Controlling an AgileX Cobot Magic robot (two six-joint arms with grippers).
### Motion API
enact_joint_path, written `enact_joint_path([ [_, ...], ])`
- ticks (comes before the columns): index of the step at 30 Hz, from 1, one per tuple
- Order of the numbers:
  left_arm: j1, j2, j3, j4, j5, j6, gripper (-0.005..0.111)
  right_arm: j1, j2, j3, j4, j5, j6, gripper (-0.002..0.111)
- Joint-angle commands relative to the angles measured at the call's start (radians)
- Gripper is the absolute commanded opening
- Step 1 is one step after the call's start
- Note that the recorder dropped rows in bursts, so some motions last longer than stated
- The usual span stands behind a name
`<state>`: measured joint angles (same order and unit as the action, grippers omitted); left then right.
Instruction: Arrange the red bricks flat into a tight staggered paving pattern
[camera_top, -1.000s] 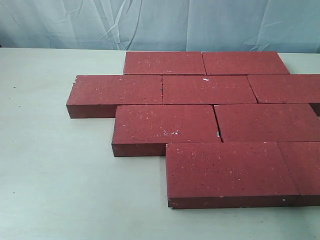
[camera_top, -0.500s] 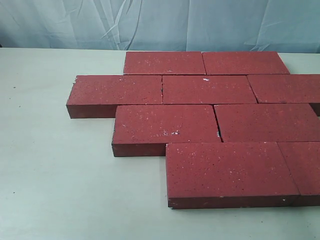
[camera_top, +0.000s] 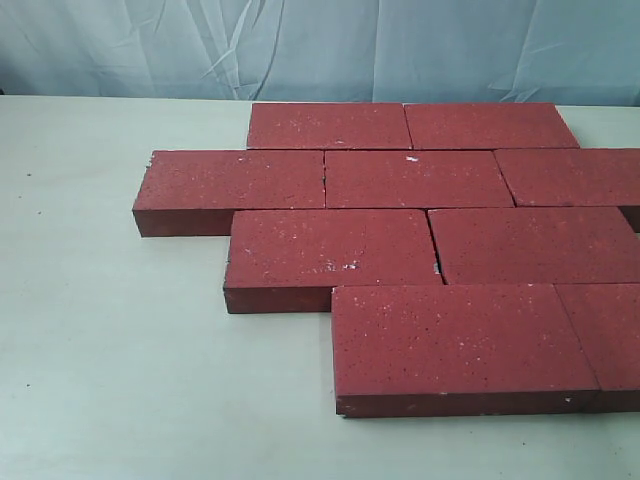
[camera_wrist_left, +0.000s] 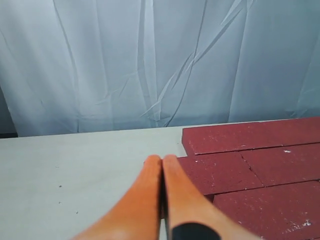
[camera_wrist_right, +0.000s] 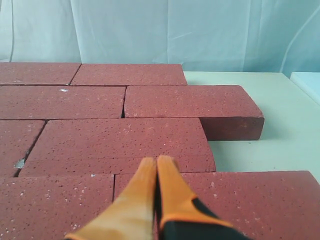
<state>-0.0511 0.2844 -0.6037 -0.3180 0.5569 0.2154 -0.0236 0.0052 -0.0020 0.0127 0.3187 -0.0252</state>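
Right pincer (camera_wrist_right: 157, 161) perhaps over red bricks (camera_wrist_right: 120, 136), curtain (camera_wrist_right: 150, 30) behind

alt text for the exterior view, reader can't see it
Nine red bricks lie flat in four closely packed staggered rows on a pale table, the right-hand ones cut off by the frame edge. A wrinkled light blue cloth hangs behind.
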Motion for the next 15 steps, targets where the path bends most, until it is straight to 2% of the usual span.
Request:
enact_joint_path([
  [1, -0.002, -0.059, 0.007, 0.008, 0.043, 0.012, 0.0, -0.005, -0.005, 0.002, 0.0, -0.015, -0.001, -0.001],
  [6, -0.002, -0.074, 0.007, 0.046, 0.123, 0.012, 0.0, -0.005, -0.005, 0.002, 0.0, -0.015, -0.001, -0.001],
  [15, -0.002, -0.074, 0.007, 0.073, 0.124, 0.012, 0.0, -0.005, -0.005, 0.002, 0.0, -0.015, -0.001, -0.001],
])
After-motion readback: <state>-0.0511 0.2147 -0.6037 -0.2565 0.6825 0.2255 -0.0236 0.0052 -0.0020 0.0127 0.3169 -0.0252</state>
